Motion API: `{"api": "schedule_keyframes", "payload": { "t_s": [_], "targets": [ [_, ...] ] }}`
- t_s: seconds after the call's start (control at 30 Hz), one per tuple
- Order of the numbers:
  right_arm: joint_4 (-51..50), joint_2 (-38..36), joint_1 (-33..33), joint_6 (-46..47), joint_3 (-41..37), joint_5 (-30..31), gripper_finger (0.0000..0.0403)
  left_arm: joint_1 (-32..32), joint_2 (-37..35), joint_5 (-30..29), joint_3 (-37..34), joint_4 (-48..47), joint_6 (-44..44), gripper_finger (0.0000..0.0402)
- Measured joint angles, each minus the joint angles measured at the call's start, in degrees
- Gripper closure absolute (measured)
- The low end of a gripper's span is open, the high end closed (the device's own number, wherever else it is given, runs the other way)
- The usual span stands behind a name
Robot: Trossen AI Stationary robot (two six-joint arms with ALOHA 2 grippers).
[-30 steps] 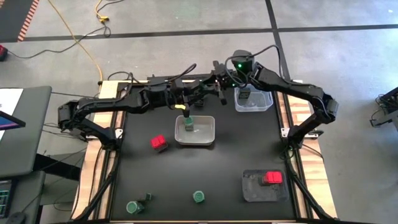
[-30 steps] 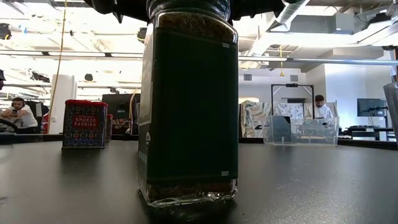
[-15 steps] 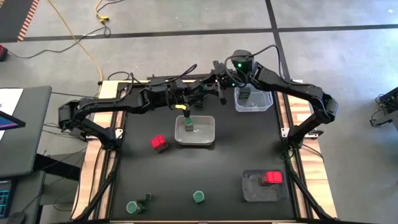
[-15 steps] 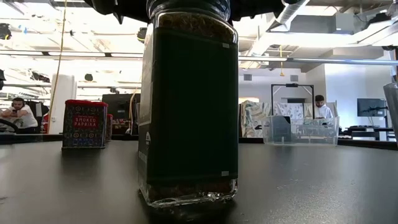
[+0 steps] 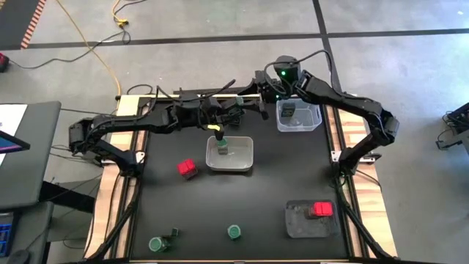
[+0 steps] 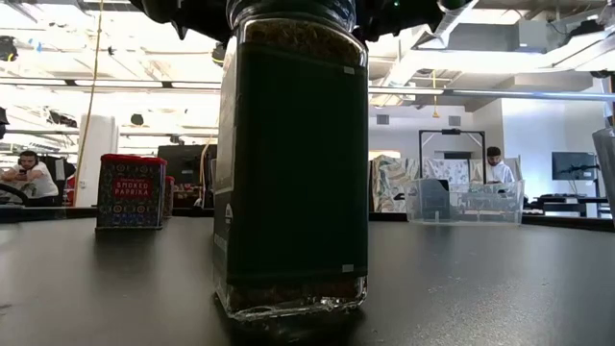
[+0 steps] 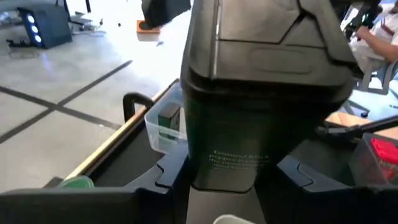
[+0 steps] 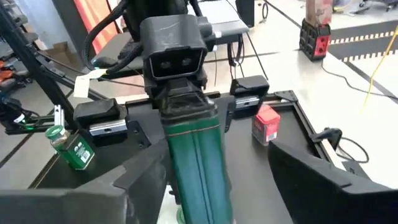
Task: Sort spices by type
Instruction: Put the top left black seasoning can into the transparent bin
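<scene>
A: What sits furthest left?
B: A green-lidded jar on the matte black table point(image 5: 293, 176), well away from the left gripper point(image 5: 220, 134), whose arm stretches out long to mid-table

A: Its grip?
B: Clamped on a squarish dark tin point(image 5: 223, 144) with a black top, upright, just over a clear plastic tray point(image 5: 248, 163)

A: And the right gripper point(image 5: 262, 94)?
B: Beside the left wrist, fingers spread, gripping nothing; a second clear tray point(image 5: 315, 121) beside it holds another dark tin point(image 5: 289, 111)
</scene>
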Motion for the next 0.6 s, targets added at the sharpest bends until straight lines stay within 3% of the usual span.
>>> {"api": "schedule_keyframes", "payload": {
  "t_s": [0.4,0.53,0.6],
  "targets": [
    [-4.5,-1.4,-1.6,-0.1,2.0,0.4,0.0101,0.1,0.0,0.2,0.0,-8.1,-0.2,0.0268],
    [-11.0,0.6,1.2,-6.1,7.4,1.1,0.0101,1.0,0.0,0.2,0.0,-11.4,-1.4,0.0268],
    [-16.1,2.2,2.9,-10.2,10.4,4.3,0.0101,1.7,0.0,0.1,0.0,-13.0,-2.1,0.0268]
  ]
}}
